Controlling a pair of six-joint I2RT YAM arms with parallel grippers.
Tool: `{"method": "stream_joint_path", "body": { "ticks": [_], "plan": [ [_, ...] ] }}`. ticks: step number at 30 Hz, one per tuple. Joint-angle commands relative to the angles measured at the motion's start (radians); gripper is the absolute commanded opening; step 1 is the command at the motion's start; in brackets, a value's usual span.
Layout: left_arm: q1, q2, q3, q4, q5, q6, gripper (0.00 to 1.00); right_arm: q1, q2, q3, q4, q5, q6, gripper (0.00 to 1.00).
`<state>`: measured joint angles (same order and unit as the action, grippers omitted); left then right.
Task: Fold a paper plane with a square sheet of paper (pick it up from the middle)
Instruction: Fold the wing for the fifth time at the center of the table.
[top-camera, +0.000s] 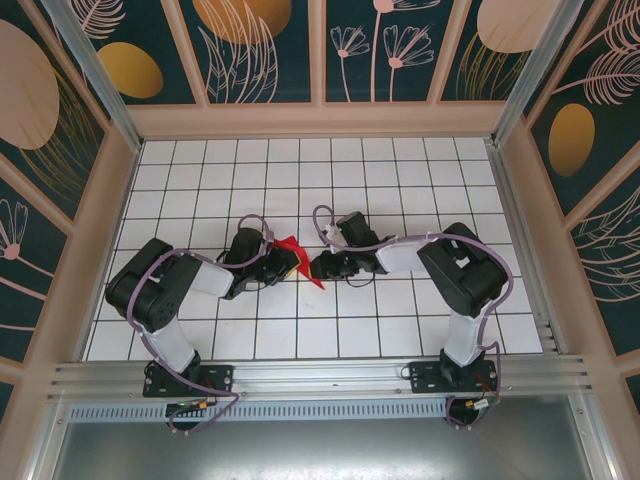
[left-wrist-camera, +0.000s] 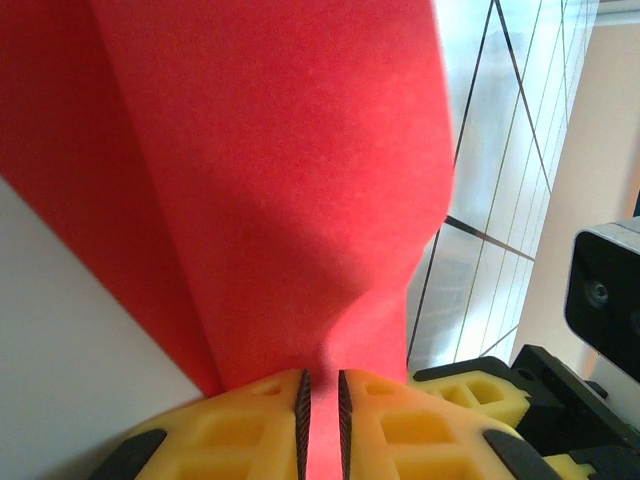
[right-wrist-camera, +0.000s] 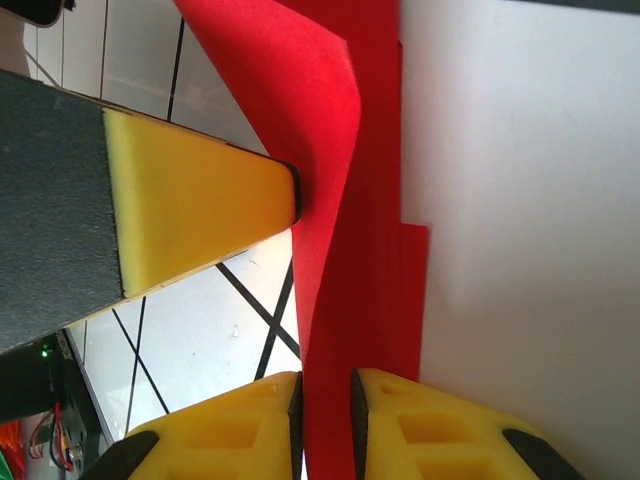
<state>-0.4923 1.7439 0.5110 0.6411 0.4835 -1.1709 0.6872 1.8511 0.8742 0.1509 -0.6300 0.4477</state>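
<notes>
**Surroundings.** The left hand (top-camera: 287, 263) and the right hand (top-camera: 323, 266) face each other near the middle of the tabletop (top-camera: 400, 180), close together, with the sheet of paper (top-camera: 293, 247) between them. In the right wrist view, one yellow finger of the left hand (right-wrist-camera: 190, 200) presses against the side of the sheet (right-wrist-camera: 330, 150). In the left wrist view, the right arm's black wrist camera housing (left-wrist-camera: 605, 290) sits just beside the sheet (left-wrist-camera: 270, 180). Purple cables (top-camera: 400, 240) loop over both arms.

**Hand state.** The left hand (left-wrist-camera: 320, 430) is clamped on the sheet's lower edge, jaws nearly together. The right hand (right-wrist-camera: 325, 430) is partly open around a folded, layered part of the red paper.

**Sheet position.** The sheet is held up off the tabletop, bent and partly folded, one red point hanging down toward the tiles.

**Surface and room.** The tabletop is white with a dark grid. Beige frames and dark teal floral wall panels (top-camera: 260, 50) enclose it. An aluminium rail (top-camera: 320, 375) runs along the near edge.
</notes>
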Motion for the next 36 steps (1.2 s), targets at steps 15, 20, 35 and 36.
{"method": "stream_joint_path", "body": {
  "ticks": [15, 20, 35, 36],
  "plan": [
    [-0.008, 0.022, 0.009, -0.087, -0.034, 0.032, 0.2, 0.043, 0.049, 0.093, -0.142, 0.086, -0.117, 0.23],
    [-0.007, 0.019, 0.012, -0.092, -0.034, 0.034, 0.2, 0.043, 0.06, 0.088, -0.151, 0.095, -0.132, 0.21],
    [-0.007, -0.128, 0.032, -0.035, 0.007, 0.081, 0.25, 0.013, 0.107, 0.035, -0.062, -0.003, -0.073, 0.06],
    [-0.007, -0.132, 0.024, -0.026, 0.009, 0.077, 0.25, 0.011, 0.111, 0.032, -0.059, -0.009, -0.068, 0.06]
  ]
}}
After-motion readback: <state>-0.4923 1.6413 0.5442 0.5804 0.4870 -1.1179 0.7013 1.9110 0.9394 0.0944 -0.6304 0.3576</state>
